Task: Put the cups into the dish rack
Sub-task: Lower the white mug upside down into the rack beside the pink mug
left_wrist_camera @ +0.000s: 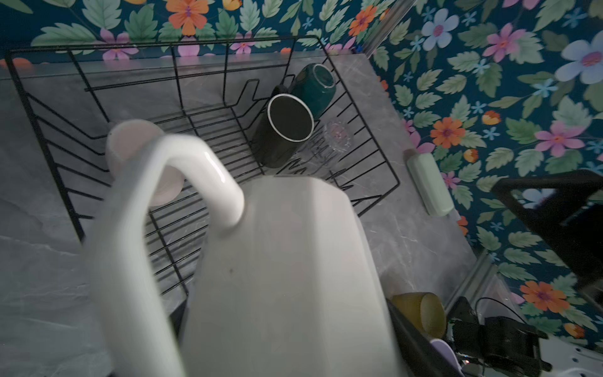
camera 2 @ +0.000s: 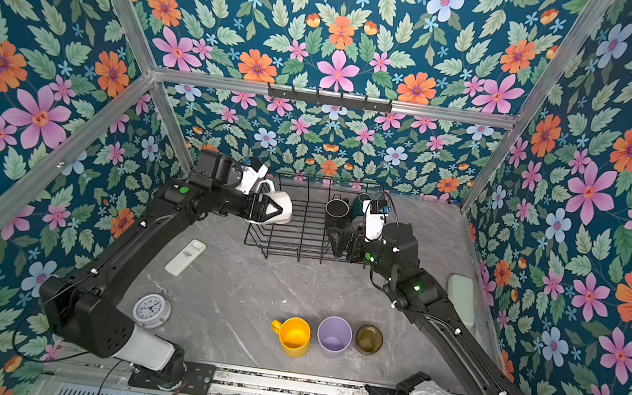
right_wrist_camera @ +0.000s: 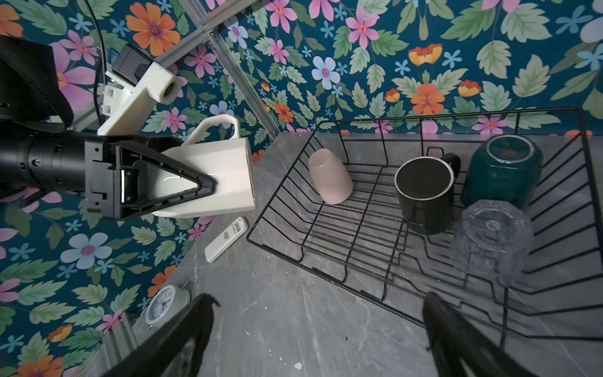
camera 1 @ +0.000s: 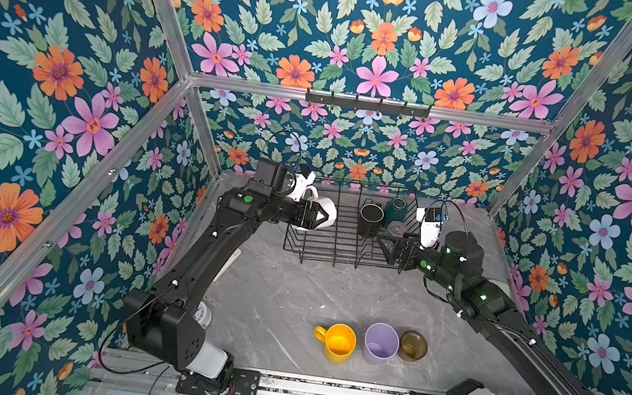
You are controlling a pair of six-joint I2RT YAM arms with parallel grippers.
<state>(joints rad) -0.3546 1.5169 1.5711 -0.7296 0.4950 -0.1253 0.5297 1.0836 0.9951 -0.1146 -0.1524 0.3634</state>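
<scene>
Dish rack [right_wrist_camera: 424,248] holds 4 cups [right_wrist_camera: 424,192].

Twin overhead views; close wrist views sharing the dish rack [left_wrist_camera: 375,156].

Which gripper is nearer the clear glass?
Right. The right gripper is open beside the clear glass; the left gripper holds the white mug across the rack.

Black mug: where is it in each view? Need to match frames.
Top views: black mug upright in the dish rack, right half.
Left wrist: upper centre, tilted in frame.
Right wrist: right of centre.
Shared landmark: dark green mug right beside it.
</scene>
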